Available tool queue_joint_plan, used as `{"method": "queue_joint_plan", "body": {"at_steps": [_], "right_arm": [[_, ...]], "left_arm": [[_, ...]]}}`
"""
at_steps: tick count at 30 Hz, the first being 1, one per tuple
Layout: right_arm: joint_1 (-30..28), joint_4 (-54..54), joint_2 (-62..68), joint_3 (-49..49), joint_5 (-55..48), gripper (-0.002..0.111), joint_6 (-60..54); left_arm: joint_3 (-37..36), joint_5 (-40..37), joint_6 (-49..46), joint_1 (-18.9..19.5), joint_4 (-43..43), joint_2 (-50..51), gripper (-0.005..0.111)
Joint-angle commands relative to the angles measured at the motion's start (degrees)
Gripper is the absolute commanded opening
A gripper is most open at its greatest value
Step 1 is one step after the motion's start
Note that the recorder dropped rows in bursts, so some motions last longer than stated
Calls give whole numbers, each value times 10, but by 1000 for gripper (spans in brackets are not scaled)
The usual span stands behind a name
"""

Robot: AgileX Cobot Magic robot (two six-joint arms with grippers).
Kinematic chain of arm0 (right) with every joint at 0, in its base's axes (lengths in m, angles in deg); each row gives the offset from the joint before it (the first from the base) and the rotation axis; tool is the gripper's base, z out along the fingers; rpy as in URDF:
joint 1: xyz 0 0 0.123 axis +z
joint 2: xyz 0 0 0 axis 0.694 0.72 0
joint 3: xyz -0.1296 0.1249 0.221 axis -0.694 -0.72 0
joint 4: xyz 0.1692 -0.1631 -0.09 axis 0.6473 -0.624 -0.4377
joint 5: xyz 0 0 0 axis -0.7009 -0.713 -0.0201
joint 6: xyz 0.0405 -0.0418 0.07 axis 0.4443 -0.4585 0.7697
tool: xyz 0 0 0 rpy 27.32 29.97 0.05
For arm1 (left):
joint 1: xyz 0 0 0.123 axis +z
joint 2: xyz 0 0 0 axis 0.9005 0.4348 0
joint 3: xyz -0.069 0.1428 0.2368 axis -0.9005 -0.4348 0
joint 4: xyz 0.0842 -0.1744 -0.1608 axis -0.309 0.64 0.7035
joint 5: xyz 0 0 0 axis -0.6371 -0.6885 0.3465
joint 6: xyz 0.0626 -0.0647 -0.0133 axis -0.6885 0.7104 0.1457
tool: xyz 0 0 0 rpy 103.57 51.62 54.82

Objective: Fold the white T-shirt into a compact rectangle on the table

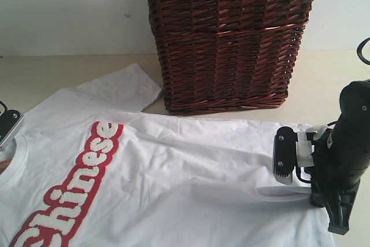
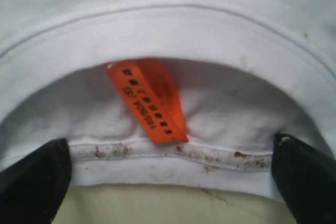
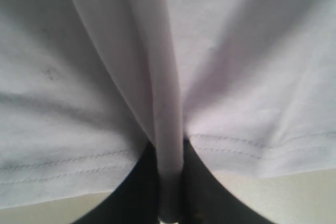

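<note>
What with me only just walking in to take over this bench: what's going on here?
A two-armed robot is starting on a white T-shirt that lies spread on the table, lettering up, in front of a wicker basket. The right claw is shut on a pinch of fabric at the hem. The left claw stands open at the collar, by the orange tag, gripping nothing. No fold shows yet.

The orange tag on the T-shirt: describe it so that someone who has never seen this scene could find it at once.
Start at the white T-shirt spread on the table before the dark wicker basket. Just inside its collar, an orange tag with dark print lies at the seam. It is the only orange piece amid white cloth.
</note>
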Motion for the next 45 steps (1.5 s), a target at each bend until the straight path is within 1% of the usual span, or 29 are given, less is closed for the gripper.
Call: {"method": "queue_joint_plan", "body": {"at_steps": [1,8,15,17,18,19,21,22,25,27,28,31,33,37,38,41,43,45], "right_arm": [[-2,11,26,-10,32,0,3],[-2,11,26,-10,32,0,3],[-2,11,26,-10,32,0,3],[-2,11,26,-10,32,0,3],[-2,11,26,-10,32,0,3],[-2,11,26,-10,32,0,3],[-2,11,26,-10,32,0,3],[-2,11,26,-10,32,0,3],[-2,11,26,-10,32,0,3],[-2,11,26,-10,32,0,3],[-2,11,26,-10,32,0,3],[-2,11,26,-10,32,0,3],[-2,11,19,-10,32,0,2],[-2,7,-26,-10,32,0,1],[-2,4,-43,-10,31,0,-1],[-2,3,-99,-2,11,0,-26],[-2,3,-135,12,-24,0,-34],[-2,3,-178,33,-71,0,-34]], "left_arm": [[-5,44,5,-3,7,13,102],[-13,40,5,-3,12,13,102],[-17,69,5,-3,12,13,102],[-20,71,5,-3,12,14,100],[-26,76,6,-3,12,17,96],[-33,87,9,-3,12,21,92],[-45,108,9,-3,12,36,79],[-50,121,9,-3,12,43,70],[-52,133,10,-3,12,52,38],[-53,133,24,-3,12,52,14],[-52,133,30,-3,9,49,0],[-52,156,39,-3,8,35,0],[-52,174,71,-4,8,18,0],[-52,214,197,-8,14,-34,0],[-52,215,220,-9,14,-52,0],[-52,204,229,-16,38,-119,0],[-51,204,254,-16,67,-175,0],[-51,204,291,-14,76,-236,0]]}}
